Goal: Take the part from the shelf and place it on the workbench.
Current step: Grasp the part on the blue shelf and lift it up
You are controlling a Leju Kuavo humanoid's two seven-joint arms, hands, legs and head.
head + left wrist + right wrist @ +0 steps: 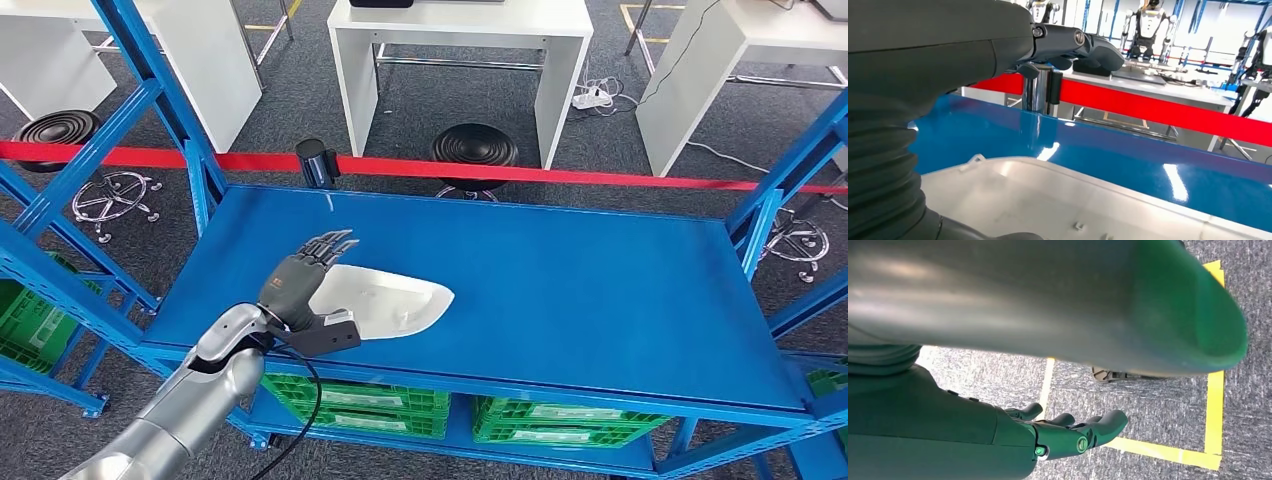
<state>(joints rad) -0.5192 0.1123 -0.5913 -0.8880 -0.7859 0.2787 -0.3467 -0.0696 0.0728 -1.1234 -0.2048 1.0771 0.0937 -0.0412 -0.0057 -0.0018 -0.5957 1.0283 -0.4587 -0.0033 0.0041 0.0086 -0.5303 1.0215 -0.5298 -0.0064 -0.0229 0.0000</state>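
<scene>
The flat white moulded plastic part (385, 303) is lying on the top board of the blue metal shelf (600, 290), near its front edge and toward the robot's left, so the taking has not yet happened. The robot's left hand (300, 285) is reaching over the near left end of the part, with its fingers (330, 243) stretched out straight and apart above the shelf board rather than wrapped around anything. From the left wrist view the part (1058, 200) is sitting just below the hand (1068, 47), its pale rim running under the wrist, and the fingers are hanging clear of it with blue board showing between. Whether the thumb or palm is touching the part's edge cannot be told from these views.

The right hand (1068, 432) is hanging down beside the body over grey carpet marked with yellow floor tape (1215, 415); its fingers are loosely extended, slightly apart, and holding nothing.

As a judgement, the task is at its opening stage: the approach to the part is under way, while the grasp, the lift off the shelf, the carry and the setting down on the workbench surface are all left. The white tables (460, 60) beyond the red barrier belt (560, 173) may be the destination, but the frames do not make that certain.
</scene>
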